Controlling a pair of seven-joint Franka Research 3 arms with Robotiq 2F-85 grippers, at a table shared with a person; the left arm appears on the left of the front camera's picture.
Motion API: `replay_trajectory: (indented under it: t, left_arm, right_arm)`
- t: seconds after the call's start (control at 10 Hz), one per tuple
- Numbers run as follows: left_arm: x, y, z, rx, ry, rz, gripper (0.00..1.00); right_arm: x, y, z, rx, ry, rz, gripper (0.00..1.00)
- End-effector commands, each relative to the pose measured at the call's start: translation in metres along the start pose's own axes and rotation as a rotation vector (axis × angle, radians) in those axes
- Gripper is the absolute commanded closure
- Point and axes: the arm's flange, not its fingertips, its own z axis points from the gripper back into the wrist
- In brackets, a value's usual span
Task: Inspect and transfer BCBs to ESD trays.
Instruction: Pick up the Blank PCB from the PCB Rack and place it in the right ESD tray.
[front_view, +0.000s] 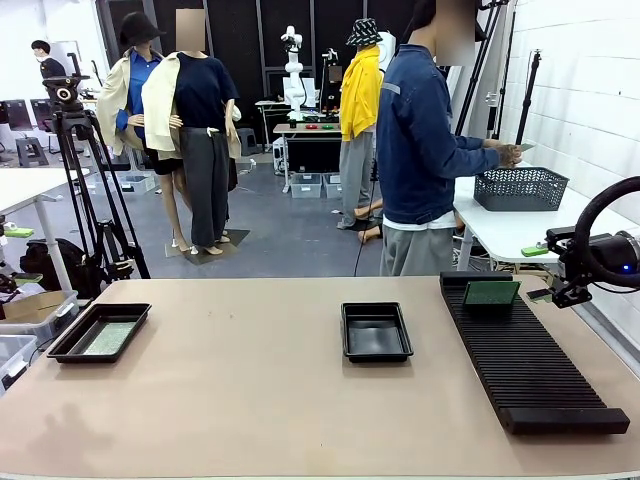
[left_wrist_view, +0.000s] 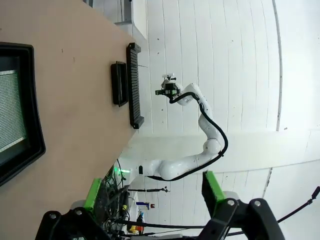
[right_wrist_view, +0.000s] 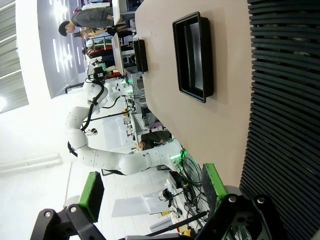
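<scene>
While my left gripper (left_wrist_view: 154, 195) and right gripper (right_wrist_view: 151, 192) hang, jaws apart, picking the BCB (front_view: 491, 293) off the rack (front_view: 530, 370) seems next.

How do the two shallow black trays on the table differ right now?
The left glossy black tray holds a flat green circuit board on its floor; the centre glossy black tray has a bare floor. The left tray sits skewed near the table's left edge; the centre tray sits square, nearer the long ribbed black rack. Both are shallow and rectangular with raised flared rims.
</scene>
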Motion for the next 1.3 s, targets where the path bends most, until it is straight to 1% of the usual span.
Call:
replay_trajectory:
  t: [0.0, 0.6, 0.7, 1.0, 1.1, 1.2]
  left_arm:
    - [-0.002, 0.0, 0.0, 0.011, 0.017, -0.002, 0.0]
    - [-0.002, 0.0, 0.0, 0.011, 0.017, -0.002, 0.0]
    - [-0.002, 0.0, 0.0, 0.011, 0.017, -0.002, 0.0]
    - [-0.002, 0.0, 0.0, 0.011, 0.017, -0.002, 0.0]
    - [-0.002, 0.0, 0.0, 0.011, 0.017, -0.002, 0.0]
    - [-0.002, 0.0, 0.0, 0.011, 0.017, -0.002, 0.0]
  right_arm:
    - [-0.001, 0.001, -0.001, -0.008, 0.006, 0.001, 0.0]
    - [0.0, 0.0, 0.0, 0.0, 0.0, 0.0, 0.0]
    - [0.014, 0.007, 0.0, -0.006, -0.061, -0.022, 0.0]
    - [0.051, 0.033, -0.01, -0.089, -0.069, 0.031, 0.0]
    - [0.062, 0.042, -0.012, -0.116, -0.056, 0.061, 0.0]
    - [0.075, 0.049, -0.016, -0.176, -0.025, 0.105, 0.0]
